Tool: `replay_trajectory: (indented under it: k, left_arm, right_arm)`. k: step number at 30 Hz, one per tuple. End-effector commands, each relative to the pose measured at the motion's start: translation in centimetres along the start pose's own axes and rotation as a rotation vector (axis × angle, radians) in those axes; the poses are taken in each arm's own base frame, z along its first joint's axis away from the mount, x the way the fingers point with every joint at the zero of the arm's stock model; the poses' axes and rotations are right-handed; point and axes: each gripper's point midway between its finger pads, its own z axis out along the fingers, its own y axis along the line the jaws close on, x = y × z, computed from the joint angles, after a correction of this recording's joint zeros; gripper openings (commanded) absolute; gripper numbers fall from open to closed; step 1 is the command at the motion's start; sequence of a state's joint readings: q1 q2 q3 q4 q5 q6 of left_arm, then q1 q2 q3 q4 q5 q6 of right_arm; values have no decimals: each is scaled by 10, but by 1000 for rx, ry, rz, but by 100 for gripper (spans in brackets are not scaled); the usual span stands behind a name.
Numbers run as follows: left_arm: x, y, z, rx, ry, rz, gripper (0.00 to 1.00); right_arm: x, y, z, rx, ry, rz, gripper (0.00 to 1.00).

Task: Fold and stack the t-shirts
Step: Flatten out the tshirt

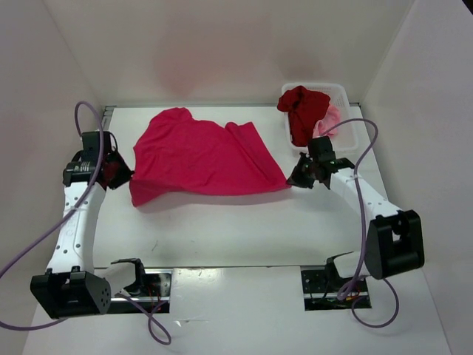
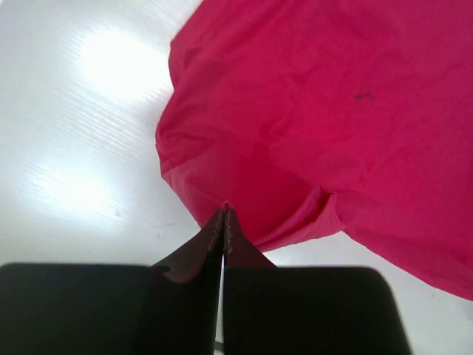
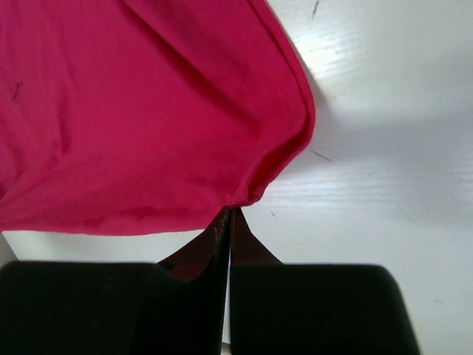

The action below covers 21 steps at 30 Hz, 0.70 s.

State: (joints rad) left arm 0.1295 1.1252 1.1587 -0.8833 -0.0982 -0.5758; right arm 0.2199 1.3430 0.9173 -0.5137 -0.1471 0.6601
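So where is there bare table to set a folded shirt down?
Widest free patch: the table strip between the crimson shirt and the arm bases. A smaller one lies back left of it. Crowded: back right by the basket, and both shirt ends, pinched by the left gripper and right gripper.

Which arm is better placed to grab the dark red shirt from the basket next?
Right, likely. The basket with the dark red shirt sits at the far right, just beyond the right gripper; the left gripper is across the table. Both are shut on the crimson shirt.
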Motion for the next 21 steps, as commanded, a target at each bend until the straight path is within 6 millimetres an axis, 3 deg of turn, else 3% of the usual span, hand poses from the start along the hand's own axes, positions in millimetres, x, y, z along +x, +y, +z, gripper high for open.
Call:
replay_trajectory:
  k: [1,3,4,7,8,9,10,11,13,14,16,17,18,19,20,21]
  left_arm:
    - [-15,9,-8,-42,-77,-2,0]
    - [-22,0,-11,-4,-95,-17,0]
    - [-36,-11,-14,40,-136,-21,0]
    - [-103,-61,-57,230,-311,-47,0]
    - [-118,-75,-68,285,-341,-61,0]
    - [-147,-92,-101,361,-432,-81,0]
    - [-164,-100,-118,392,-487,-82,0]
    - [-180,-109,-127,416,-521,-93,0]
    - [-203,-121,-161,471,-598,-90,0]
    - [-224,-130,-196,522,-679,-99,0]
    - [-238,-139,-230,587,-740,-103,0]
    - [-245,-145,-249,630,-775,-114,0]
    - [-252,-148,-276,672,-827,-107,0]
    - [-253,-148,-291,693,-853,-114,0]
    - [-256,-145,-302,690,-890,-115,0]
    - [-260,-141,-312,679,-924,-118,0]
  right_arm:
    - [-27,27,-2,-55,-66,-34,1]
    - [-30,35,-19,-76,-115,-63,1]
    - [-33,42,-28,-100,-136,-82,1]
    - [-66,80,-78,-188,-264,-113,1]
    - [-83,106,-105,-248,-321,-129,1]
    - [-94,117,-121,-261,-369,-147,1]
    - [-105,127,-141,-287,-419,-160,1]
    - [-124,149,-179,-346,-502,-193,1]
    - [-143,162,-219,-365,-600,-214,1]
    - [-156,179,-262,-427,-692,-241,1]
    - [-165,190,-299,-457,-758,-257,1]
    - [-174,201,-337,-503,-835,-253,1]
    - [-173,206,-358,-530,-869,-271,1]
    - [-173,209,-368,-532,-884,-280,1]
    - [-175,214,-397,-563,-942,-270,1]
    - [-174,216,-411,-576,-972,-279,1]
